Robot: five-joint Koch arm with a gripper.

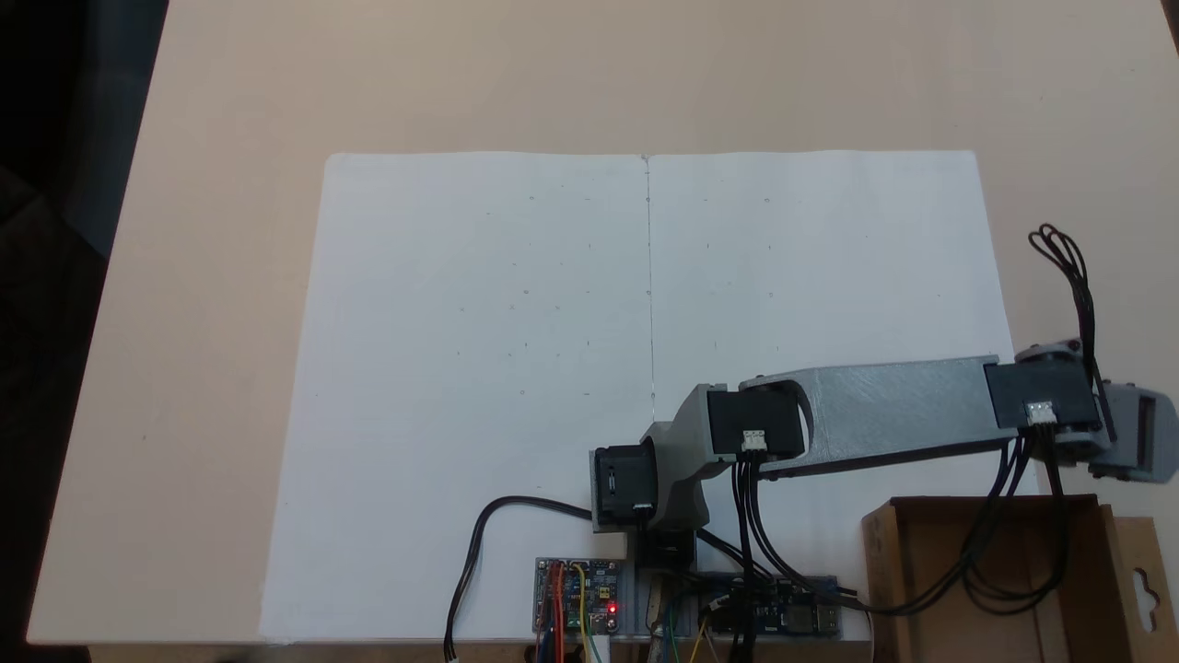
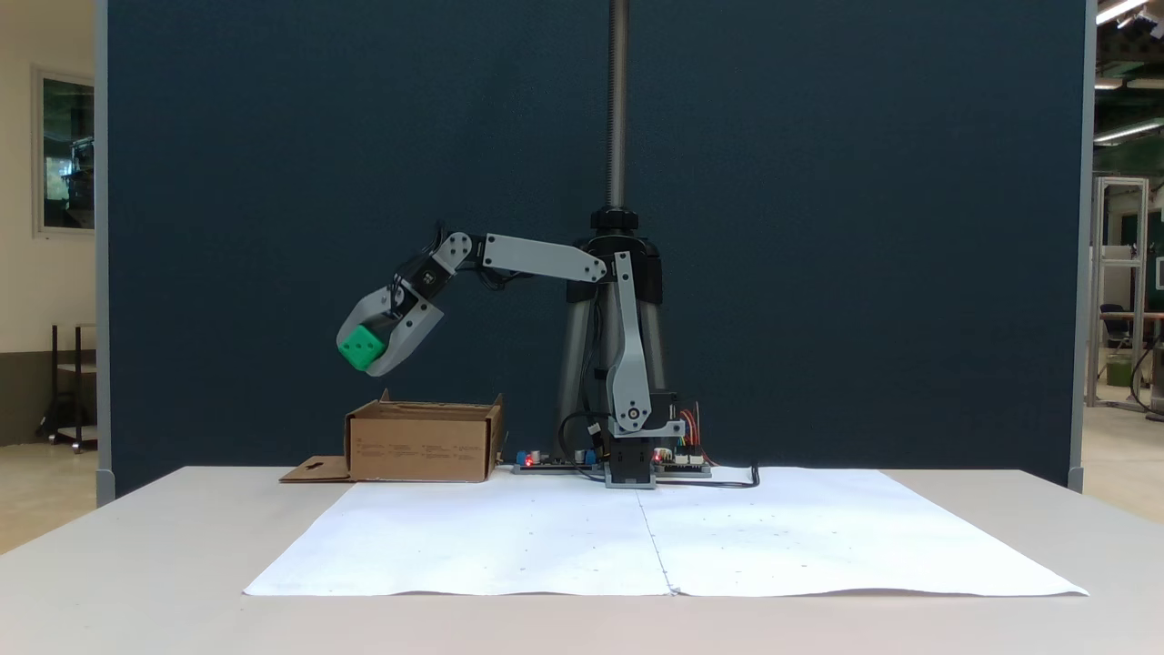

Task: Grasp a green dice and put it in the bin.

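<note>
A: Where is the green dice (image 2: 362,347)?

B: In a fixed view from the front, it sits between the tips of the pincer (image 2: 366,353), which is clenched on it. One face with dark dots looks toward the camera.

A: And where does that put it against the bin (image 2: 423,443)?

B: Up in the air, well above the brown cardboard box. It hangs over the box's left end in that view, about level with the left wall, and touches nothing but the pincer.

A: How does the arm (image 2: 542,258) stand?

B: Its lower link rises nearly upright from the base, the next link runs leftward almost level, and the wrist tilts down so the pincer points down and to the left.

A: What does the view from above add?

B: The arm (image 1: 884,405) stretches to the right across the white paper (image 1: 479,368), and the bin (image 1: 995,525) lies at the lower right corner with its flap and cutout on the right side. Black cables droop from the arm high above the box. The paper covers the middle of the tabletop (image 1: 230,184).
</note>
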